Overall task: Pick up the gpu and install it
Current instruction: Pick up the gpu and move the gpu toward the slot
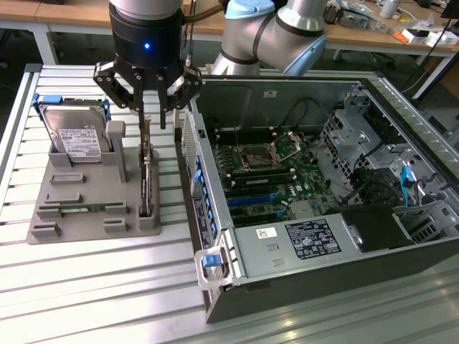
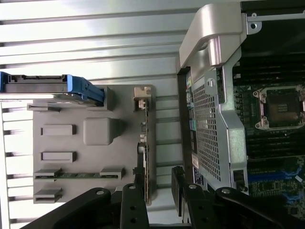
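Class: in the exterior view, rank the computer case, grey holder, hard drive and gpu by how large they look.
1. case
2. holder
3. hard drive
4. gpu, seen edge-on, so its place below the drive is unsure

Slatted metal table (image 1: 93,287), wooden benches (image 1: 64,14) behind — cluttered

The gpu (image 1: 147,175) stands upright on its long edge, thin and dark, slotted into the grey holder (image 1: 79,197), just beside the open computer case (image 1: 287,251).
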You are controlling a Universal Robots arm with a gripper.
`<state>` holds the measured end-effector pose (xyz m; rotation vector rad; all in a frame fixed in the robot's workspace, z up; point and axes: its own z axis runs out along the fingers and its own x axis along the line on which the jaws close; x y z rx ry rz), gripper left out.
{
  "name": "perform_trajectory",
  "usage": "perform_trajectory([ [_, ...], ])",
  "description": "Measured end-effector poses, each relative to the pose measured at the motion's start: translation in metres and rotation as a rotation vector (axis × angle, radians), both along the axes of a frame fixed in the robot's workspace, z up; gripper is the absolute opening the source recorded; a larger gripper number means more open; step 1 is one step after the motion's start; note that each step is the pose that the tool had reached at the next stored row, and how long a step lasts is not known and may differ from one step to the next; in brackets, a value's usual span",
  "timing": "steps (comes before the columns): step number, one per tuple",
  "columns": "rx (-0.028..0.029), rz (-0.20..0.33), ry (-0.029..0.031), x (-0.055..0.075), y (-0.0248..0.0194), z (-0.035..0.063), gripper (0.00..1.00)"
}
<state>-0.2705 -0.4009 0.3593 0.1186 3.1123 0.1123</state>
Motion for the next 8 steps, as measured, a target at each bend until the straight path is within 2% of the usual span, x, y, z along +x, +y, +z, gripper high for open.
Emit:
perform_trajectory([
  [8, 0.0029, 0.0, 0.0, 0.0, -0.0005, -0.0045, 0.36],
])
